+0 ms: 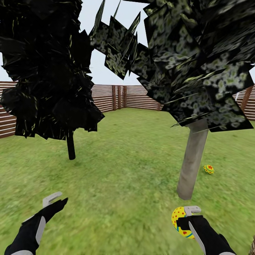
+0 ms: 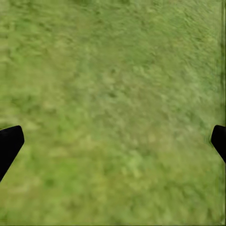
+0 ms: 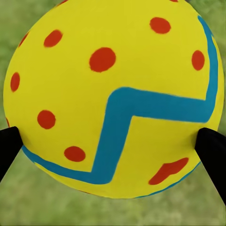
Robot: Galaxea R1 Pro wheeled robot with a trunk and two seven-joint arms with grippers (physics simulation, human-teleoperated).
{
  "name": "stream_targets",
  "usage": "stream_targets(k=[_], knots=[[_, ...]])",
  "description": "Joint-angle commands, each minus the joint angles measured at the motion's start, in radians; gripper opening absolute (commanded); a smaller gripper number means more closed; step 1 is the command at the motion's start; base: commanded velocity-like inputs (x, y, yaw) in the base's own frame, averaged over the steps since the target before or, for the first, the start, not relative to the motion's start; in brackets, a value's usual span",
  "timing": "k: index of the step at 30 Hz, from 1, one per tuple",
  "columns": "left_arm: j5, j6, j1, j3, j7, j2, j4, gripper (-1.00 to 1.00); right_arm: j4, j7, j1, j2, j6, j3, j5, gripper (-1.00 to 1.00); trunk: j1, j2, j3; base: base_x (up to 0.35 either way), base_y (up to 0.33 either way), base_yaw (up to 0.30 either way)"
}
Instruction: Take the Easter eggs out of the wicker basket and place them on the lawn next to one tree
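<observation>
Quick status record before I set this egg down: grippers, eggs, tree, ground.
right gripper: shut on the held egg, above the grass
left gripper: open, nothing between its fingers
placed egg: on the lawn, just right of the pale trunk
tree: pale trunk ahead of the right gripper, mottled canopy above
dark tree: thin black trunk, further left
fence: brown slats along the back
</observation>
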Motion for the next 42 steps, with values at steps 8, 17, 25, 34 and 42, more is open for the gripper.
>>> stream_targets(k=[8,17,25,34,42], knots=[[0.009,0.003,-0.001,0.003,-0.012,-0.007,0.027,1.00,-0.007,-0.002,0.000,0.001,0.006,0.028,0.002,-1.00,0.031,-0.057,-0.026,0.000,0.000,0.000],[0.008,-0.110,-0.001,0.003,-0.008,-0.007,0.105,1.00,-0.007,-0.003,0.000,0.002,0.006,0.039,0.002,-1.00,0.065,-0.120,-0.054,0.080,0.128,0.000],[0.008,-0.111,-0.001,0.001,-0.015,-0.007,0.125,1.00,-0.008,-0.002,0.000,0.000,0.007,0.033,0.001,-1.00,0.088,-0.162,-0.073,-0.003,0.335,-0.015],[0.008,-0.112,-0.001,-0.002,-0.015,-0.006,0.147,1.00,-0.008,0.001,0.000,-0.008,0.022,0.030,-0.011,-1.00,0.123,-0.225,-0.100,0.002,0.342,-0.277],[0.005,-0.113,-0.001,-0.005,-0.007,-0.006,0.180,1.00,-0.010,0.002,0.000,-0.011,0.023,0.029,-0.012,-1.00,0.153,-0.281,-0.123,0.209,0.245,-0.297]])
